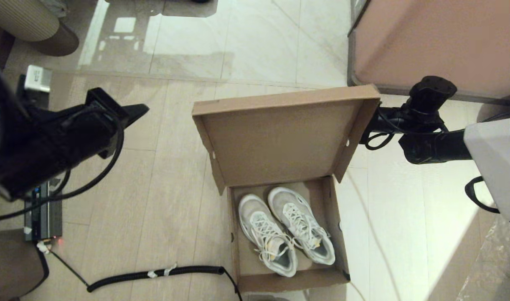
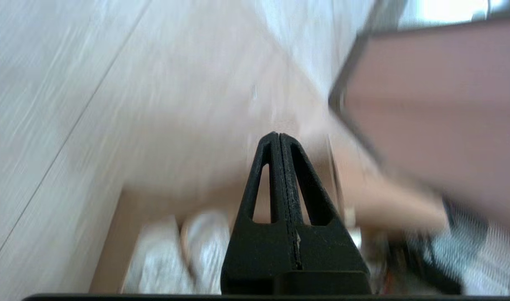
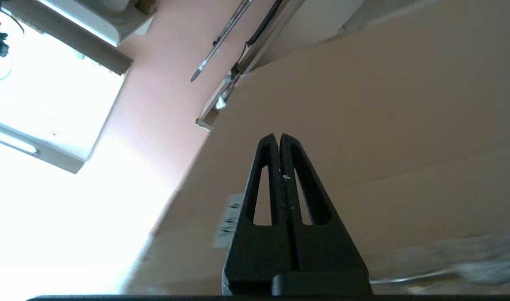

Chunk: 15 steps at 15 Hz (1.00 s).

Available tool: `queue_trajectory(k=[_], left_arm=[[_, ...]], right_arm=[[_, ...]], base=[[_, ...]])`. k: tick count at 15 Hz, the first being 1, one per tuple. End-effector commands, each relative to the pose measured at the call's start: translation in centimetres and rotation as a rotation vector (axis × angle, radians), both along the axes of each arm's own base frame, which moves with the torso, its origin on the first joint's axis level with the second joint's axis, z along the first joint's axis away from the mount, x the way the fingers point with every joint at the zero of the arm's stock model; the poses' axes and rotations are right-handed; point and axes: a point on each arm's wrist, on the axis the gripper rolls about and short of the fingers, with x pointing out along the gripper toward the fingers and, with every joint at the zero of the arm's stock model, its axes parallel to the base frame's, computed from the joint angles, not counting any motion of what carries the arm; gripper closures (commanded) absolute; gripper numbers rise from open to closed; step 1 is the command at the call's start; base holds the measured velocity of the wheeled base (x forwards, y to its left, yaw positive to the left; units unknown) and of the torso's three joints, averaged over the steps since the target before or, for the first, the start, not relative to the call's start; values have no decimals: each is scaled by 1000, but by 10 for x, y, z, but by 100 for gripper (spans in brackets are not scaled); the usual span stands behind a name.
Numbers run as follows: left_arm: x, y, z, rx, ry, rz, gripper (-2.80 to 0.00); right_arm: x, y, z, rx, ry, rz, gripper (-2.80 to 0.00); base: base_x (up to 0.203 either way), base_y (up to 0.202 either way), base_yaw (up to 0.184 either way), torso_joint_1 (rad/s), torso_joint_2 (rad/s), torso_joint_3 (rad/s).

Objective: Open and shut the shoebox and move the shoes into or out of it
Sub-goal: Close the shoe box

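The brown cardboard shoebox [image 1: 240, 251] stands on the floor with its hinged lid [image 1: 280, 133] raised almost upright. Inside lie the two white mesh sneakers [image 1: 286, 230] side by side, laces up. My right gripper [image 3: 278, 136] is behind the lid's right edge, hidden by the lid in the head view. It is shut and empty, close to the lid's brown outer face [image 3: 384, 125] beside the small white label [image 3: 227, 219]. My left gripper [image 1: 140, 109] hangs shut and empty in the air left of the box, pointing toward it. The left wrist view shows the blurred shoes [image 2: 175, 255].
A large pinkish-brown cabinet with a grey rim [image 1: 438, 42] stands behind the box at right. A black coiled cable [image 1: 154, 274] lies on the floor near the box's front left. An electronics unit [image 1: 41, 217] and a couch edge [image 1: 33, 25] are at left.
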Motion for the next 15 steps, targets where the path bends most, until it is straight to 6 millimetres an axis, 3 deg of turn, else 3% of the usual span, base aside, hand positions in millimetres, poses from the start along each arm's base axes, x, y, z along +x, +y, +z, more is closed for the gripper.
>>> queue_trajectory(k=[1,4,6,10,15], left_arm=[[75,-12,-27,-6,74,11,0],[145,-34,-47,-40,59,-14,0],[169,-50,-58,-72,49,-57,0],[177,-62,-43,-138,-13,-156,0],[162,-59,-22,-142,-30,-163,0]], right_arm=[[-21,-2,10,-3,34,5,0],[-42,-4,-1,-6,87,4,0],[-56,-5,-12,-7,115,4,0],[-93,-7,-30,-8,168,0,0],[-149,-23,-67,-5,225,-42,0]], base=[[0,0,0,0,0,0],[0,0,0,0,0,0],[0,0,0,0,0,0],[0,0,0,0,0,0],[0,0,0,0,0,0]])
